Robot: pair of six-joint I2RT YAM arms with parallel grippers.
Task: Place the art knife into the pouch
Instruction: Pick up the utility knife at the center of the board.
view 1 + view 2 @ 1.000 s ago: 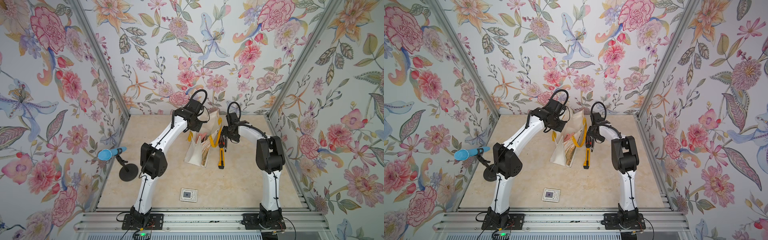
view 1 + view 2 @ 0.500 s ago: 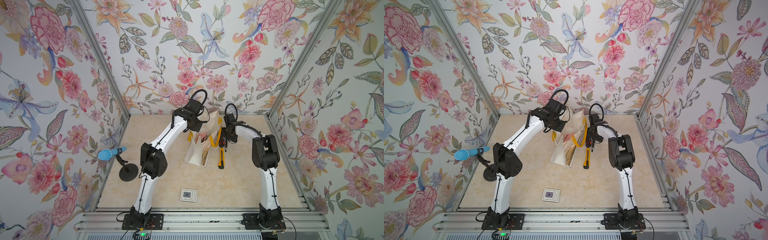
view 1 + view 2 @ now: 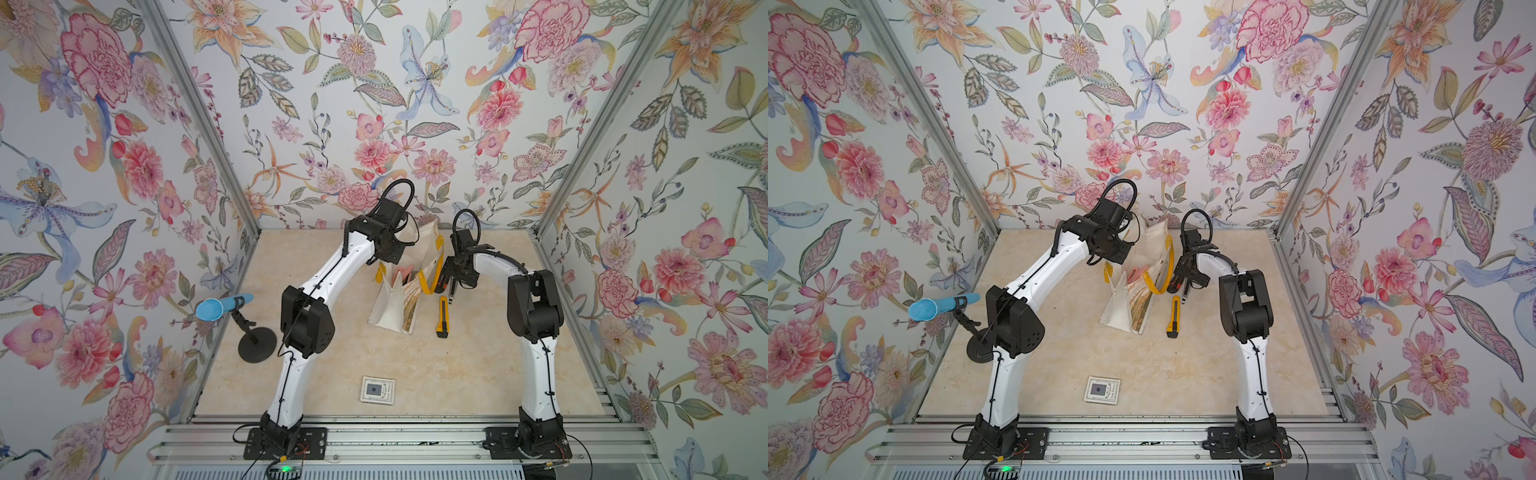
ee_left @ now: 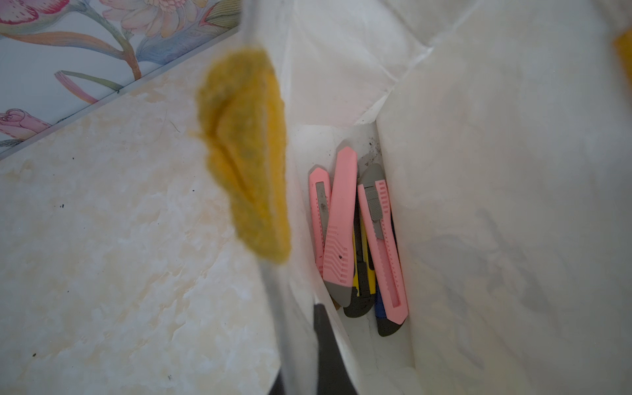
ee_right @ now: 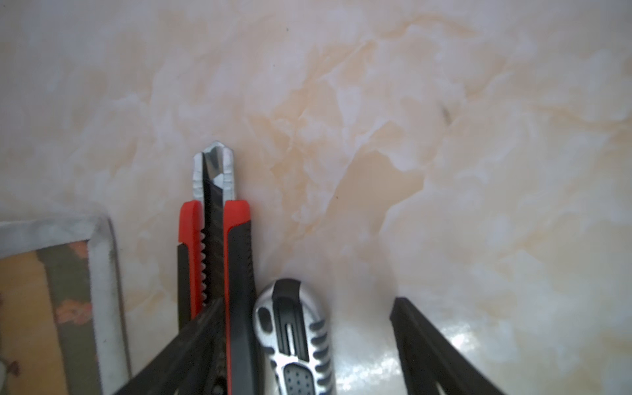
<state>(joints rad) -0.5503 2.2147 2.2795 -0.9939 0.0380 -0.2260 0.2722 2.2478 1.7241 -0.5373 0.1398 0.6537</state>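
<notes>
The right gripper (image 5: 304, 302) is hovering, jaws apart, over the red art knife (image 5: 236, 273) and a silver knife (image 5: 294, 342), beside the pouch (image 3: 388, 309).
The left gripper (image 4: 301, 359) is clamping the pouch rim open; the right jaws should be straddling only one knife before closing.

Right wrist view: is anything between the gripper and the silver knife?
No. The silver knife lies on the table between the right gripper's open fingers, with nothing over it. But the red-and-black knife lies close alongside, and one finger sits over it, so closing may catch both.
</notes>
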